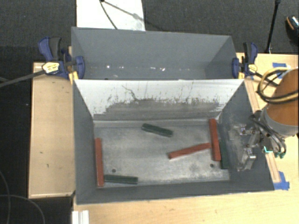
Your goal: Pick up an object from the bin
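My gripper hangs over the bin's right sloped wall, apart from the loose things on the floor. Nearest to it, along the foot of that wall, lie an upright red stick and a dark green stick close beside it. A second red stick lies slanted on the floor just left of them. Nothing shows in the gripper.
A dark green stick lies mid-floor towards the back. Another red stick runs along the left wall, with a dark green stick at its lower end by the front wall. The arm with its orange cover enters from the right.
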`<action>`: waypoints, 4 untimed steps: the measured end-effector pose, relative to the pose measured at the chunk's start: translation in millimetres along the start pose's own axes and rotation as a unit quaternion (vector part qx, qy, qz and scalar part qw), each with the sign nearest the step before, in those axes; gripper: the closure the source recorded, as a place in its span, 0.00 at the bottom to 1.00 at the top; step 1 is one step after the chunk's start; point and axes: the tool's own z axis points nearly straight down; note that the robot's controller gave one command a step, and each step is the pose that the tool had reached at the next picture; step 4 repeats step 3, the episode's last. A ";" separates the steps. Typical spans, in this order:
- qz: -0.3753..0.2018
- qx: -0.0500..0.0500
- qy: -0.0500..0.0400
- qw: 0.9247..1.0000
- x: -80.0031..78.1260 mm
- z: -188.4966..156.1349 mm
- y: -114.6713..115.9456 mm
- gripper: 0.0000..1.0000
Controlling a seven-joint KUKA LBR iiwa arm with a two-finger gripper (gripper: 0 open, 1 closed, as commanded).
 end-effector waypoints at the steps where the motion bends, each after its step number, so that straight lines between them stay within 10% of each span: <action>1: -0.122 -0.001 -0.001 0.992 -49.2 89.7 67.8 0.00; 2: -0.122 0.001 -0.002 0.992 -49.4 87.2 64.9 1.00; 3: -0.122 0.002 -0.007 0.992 -39.5 -58.9 66.2 1.00; 4: -0.122 0.002 -0.007 0.992 -39.5 -58.9 66.2 1.00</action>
